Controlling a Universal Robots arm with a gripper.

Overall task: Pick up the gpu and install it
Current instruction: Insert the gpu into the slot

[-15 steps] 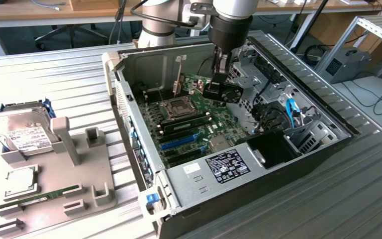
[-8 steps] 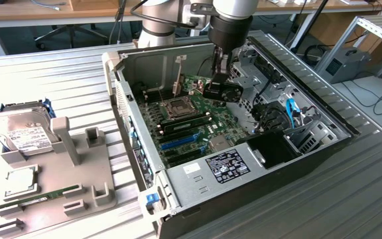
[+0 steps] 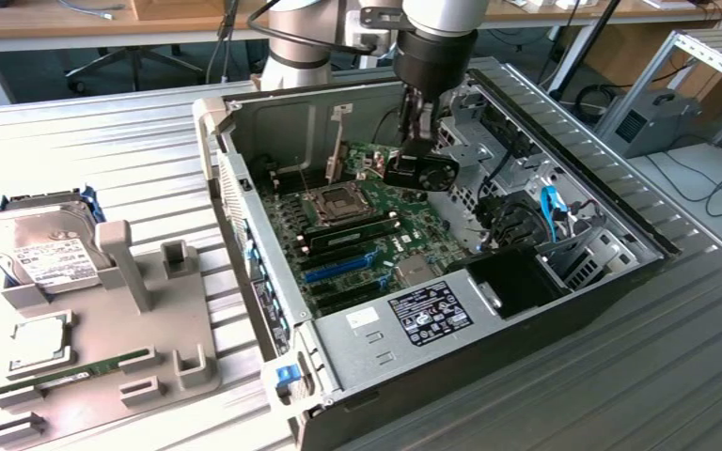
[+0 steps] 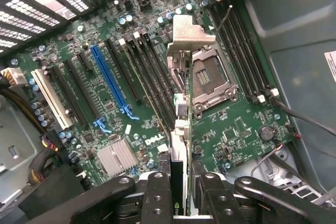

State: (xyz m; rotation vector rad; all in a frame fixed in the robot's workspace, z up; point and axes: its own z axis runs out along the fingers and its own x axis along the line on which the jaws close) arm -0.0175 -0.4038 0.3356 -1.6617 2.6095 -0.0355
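Silver hard drive [image 3: 38,249], square processor [image 3: 42,342], green memory stick [image 3: 79,369] on grey holder [image 3: 166,329], ribbed metal table [image 3: 86,150]

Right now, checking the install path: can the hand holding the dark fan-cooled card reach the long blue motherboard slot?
Probably yes: the open black case leaves the long blue slot bare, no cable across it; the hand holds the dark card above the green board.

The case [image 3: 228,178] lies open upward, leaving room to come down onto the motherboard [image 4: 239,121]. The gripper [image 3: 414,132], clamped on the gpu [image 3: 419,172], hangs in that opening to one side of the processor socket [image 4: 210,80]. On the exterior view's right, cables [image 3: 518,221] crowd the board's edge. The power supply [image 3: 427,315] blocks the near end. The blue slot [image 4: 109,80] and its neighbours lie uncovered.
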